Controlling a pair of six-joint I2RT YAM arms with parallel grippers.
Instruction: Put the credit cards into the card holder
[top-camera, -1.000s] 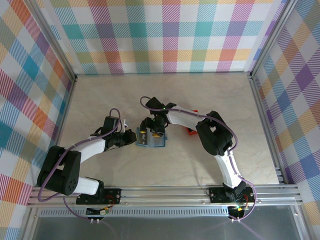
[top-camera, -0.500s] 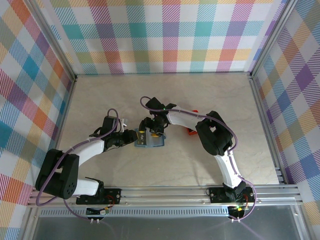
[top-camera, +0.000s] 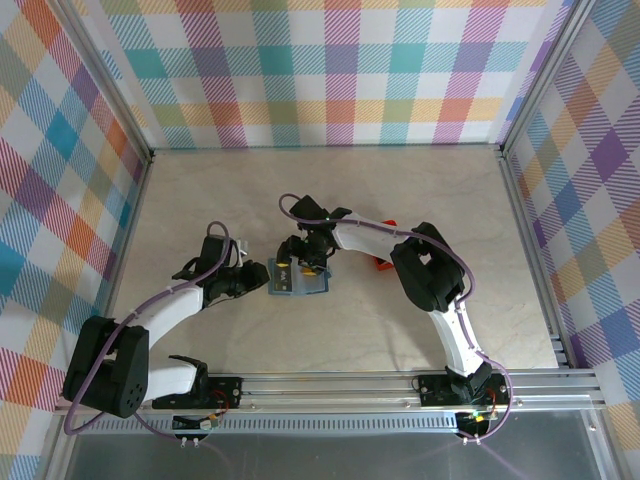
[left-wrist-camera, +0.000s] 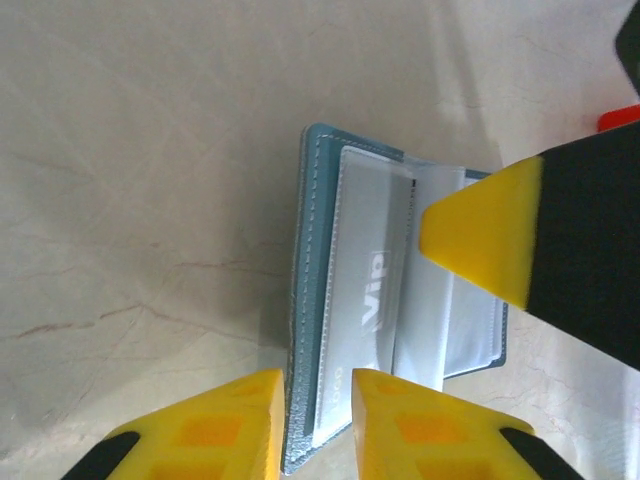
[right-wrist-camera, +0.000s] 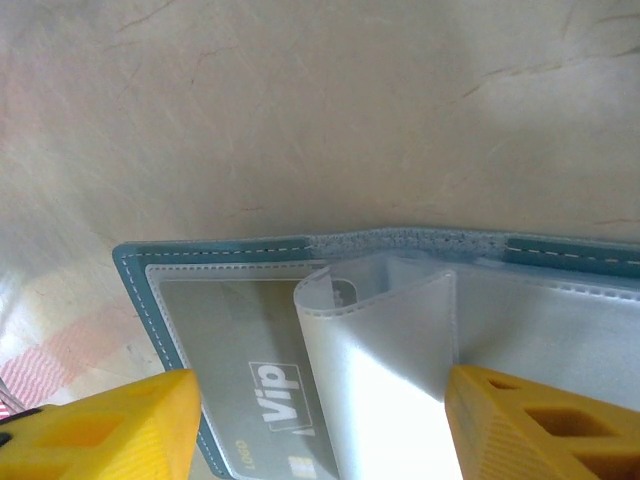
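Teal, from above: finding the card holder (top-camera: 300, 283) lying open, the left gripper (top-camera: 262, 280) crowding its left edge, the right gripper (top-camera: 298, 268) hanging over its far edge. From the left wrist: seeing a silvery credit card (left-wrist-camera: 365, 300) sitting in the holder's left clear pocket, yellow fingers (left-wrist-camera: 225, 425) nearly meeting at the holder's near edge, not telling whether pinching it. From the right wrist: fingers (right-wrist-camera: 110, 430) spreading wide astride a loose pocket leaf (right-wrist-camera: 390, 350), clamping nothing. Risking the leaf springing back over the pocket, or the holder skidding, through careless pulling away.

Bright even light, soft shadows, mild glare
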